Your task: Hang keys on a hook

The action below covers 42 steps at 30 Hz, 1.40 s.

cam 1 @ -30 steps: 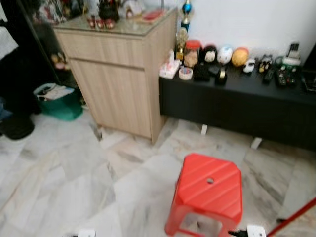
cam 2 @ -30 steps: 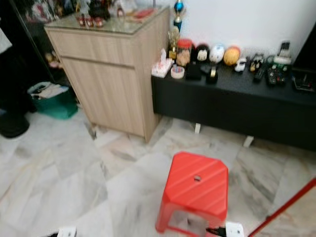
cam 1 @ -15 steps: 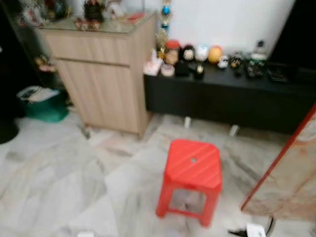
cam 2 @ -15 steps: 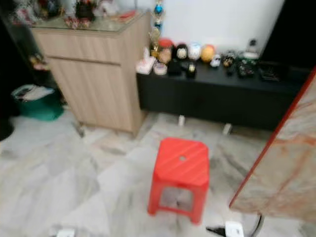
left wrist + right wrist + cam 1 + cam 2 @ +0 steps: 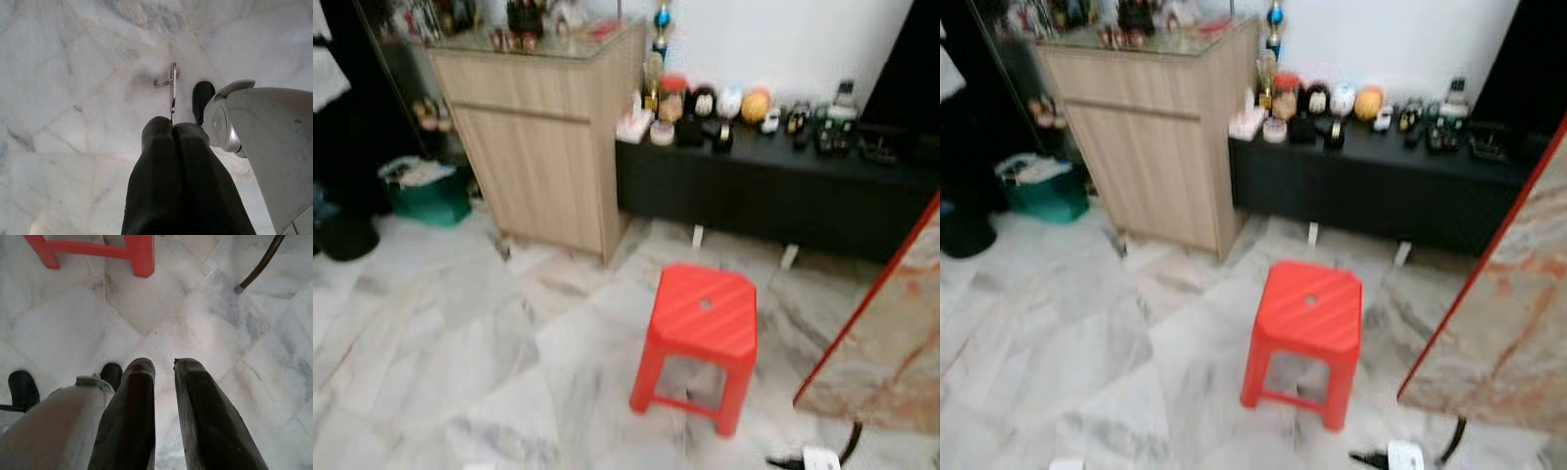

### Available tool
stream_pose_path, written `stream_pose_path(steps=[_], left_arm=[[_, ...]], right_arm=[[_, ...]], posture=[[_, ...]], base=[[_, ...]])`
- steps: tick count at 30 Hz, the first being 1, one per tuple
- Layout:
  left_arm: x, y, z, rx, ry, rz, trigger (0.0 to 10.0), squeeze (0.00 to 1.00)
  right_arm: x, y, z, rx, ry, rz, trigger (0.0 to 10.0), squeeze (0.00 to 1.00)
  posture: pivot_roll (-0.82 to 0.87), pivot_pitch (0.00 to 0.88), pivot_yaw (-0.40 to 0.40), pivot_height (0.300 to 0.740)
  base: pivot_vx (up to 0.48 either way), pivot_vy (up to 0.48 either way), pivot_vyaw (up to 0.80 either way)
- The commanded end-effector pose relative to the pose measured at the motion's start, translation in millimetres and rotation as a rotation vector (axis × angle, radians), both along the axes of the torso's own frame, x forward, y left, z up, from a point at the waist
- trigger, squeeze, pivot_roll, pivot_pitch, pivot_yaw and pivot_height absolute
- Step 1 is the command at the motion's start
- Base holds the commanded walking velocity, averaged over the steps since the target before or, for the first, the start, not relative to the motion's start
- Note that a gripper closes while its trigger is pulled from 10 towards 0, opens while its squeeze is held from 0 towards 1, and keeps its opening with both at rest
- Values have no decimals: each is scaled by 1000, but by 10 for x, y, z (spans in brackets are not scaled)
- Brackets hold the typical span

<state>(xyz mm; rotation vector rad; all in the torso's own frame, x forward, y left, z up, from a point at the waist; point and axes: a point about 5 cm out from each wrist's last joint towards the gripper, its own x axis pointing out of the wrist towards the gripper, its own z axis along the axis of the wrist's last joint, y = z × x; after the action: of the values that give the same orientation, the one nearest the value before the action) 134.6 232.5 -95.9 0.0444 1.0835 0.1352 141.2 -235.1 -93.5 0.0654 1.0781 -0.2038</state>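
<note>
My left gripper hangs low over the marble floor, shut on a small bunch of metal keys that sticks out past the fingertips. The right gripper also hangs above the floor, its fingers slightly apart with nothing between them. I cannot make out a hook among the blurred things in the eye views.
A red plastic stool stands on the floor ahead. Behind it a wooden cabinet adjoins a low black bench crowded with small items. A red-edged marble slab juts in at the right. A green bin sits left.
The camera has shifted: the stool now sits higher and farther off, and the marble slab has come into view at the right. The room's things have not moved.
</note>
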Motion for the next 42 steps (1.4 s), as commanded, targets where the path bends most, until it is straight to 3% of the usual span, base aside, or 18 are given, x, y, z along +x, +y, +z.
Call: stream_pose_path(steps=[1, 8, 18, 42], left_arm=[[26, -25, 4, 0, -3, -30, 10000, 0], [-24, -76, -24, 6, 12, -53, 10000, 0], [-95, -79, -47, 10, 27, -60, 10000, 0], [-41, -50, -24, 23, 26, -95, 10000, 0]], right_arm=[[-16, -26, 1, 2, -1, -19, 10000, 0], [-42, -23, -10, 4, 15, -15, 10000, 0], [-41, -7, -12, 11, 7, -11, 10000, 0], [3, 16, -3, 22, 5, 0, 10000, 0]], posture=[[-13, 0, -19, 721], [-19, 0, -18, 721], [-22, 0, -12, 721], [-27, 0, 3, 721]], base=[[0, 0, 0], [0, -390, -528], [0, -480, 0], [0, -480, 0]])
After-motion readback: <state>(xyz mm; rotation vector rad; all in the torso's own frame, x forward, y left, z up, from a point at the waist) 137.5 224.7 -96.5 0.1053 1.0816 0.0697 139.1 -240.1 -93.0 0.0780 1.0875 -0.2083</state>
